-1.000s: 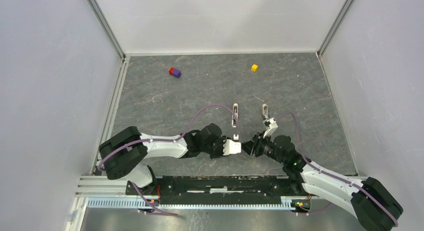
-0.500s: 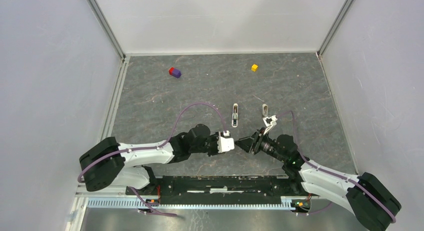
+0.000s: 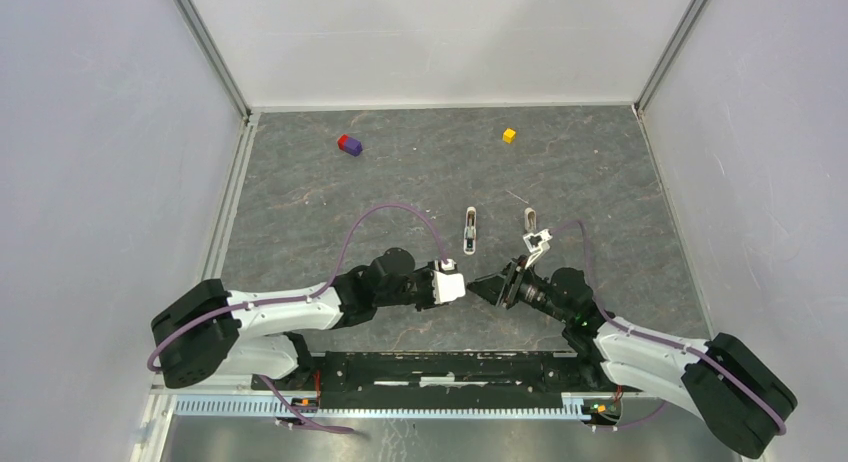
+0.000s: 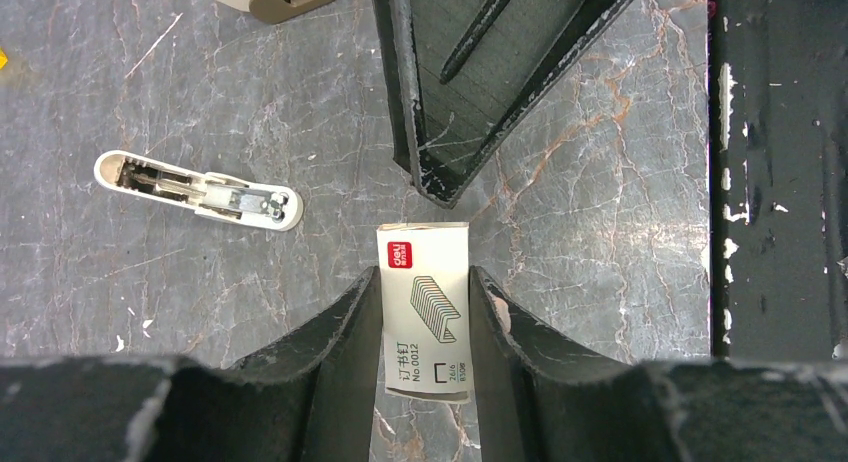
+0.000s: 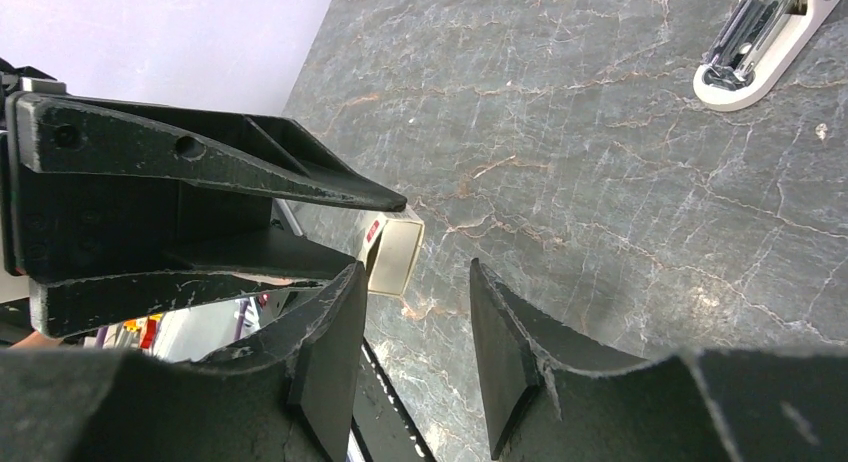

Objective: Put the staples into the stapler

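My left gripper (image 4: 425, 277) is shut on a small white staple box (image 4: 424, 307) printed with a staple drawing, held well above the grey table. In the top view this gripper (image 3: 462, 282) points right. Facing it tip to tip is my right gripper (image 3: 481, 285), open and empty. The right wrist view shows its fingertips (image 5: 415, 272) just short of the box (image 5: 393, 247). The white stapler (image 3: 469, 230) lies opened on the table beyond both grippers, grey metal showing inside (image 4: 195, 190). A second similar white piece (image 3: 531, 222) lies to its right.
A purple and red cube (image 3: 349, 144) and a yellow cube (image 3: 509, 135) sit near the back wall. White walls close the table on three sides. The arms' base rail (image 3: 440, 372) runs along the near edge.
The left gripper has risen with the staple box. The right gripper has risen a little, still pointing left at it, ending close to the box.
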Controlling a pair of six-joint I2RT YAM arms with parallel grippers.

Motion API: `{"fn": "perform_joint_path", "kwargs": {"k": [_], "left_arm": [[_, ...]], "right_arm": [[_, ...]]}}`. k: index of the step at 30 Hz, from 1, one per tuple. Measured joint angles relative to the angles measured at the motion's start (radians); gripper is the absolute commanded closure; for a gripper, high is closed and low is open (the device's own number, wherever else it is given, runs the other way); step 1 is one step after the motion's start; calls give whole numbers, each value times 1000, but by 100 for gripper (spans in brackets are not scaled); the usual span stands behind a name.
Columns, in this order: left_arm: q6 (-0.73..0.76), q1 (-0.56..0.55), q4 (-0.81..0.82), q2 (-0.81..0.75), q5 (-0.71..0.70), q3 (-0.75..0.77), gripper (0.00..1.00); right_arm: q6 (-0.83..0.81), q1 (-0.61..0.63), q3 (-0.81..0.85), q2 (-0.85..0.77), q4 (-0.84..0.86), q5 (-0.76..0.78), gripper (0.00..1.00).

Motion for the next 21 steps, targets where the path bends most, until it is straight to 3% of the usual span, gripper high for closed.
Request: {"fn": "perform_joint_path", "kwargs": {"k": [21], "left_arm": [[0, 0, 14, -3, 17, -3, 58]], "right_arm": [[24, -1, 0, 108, 93, -33, 53]]}}
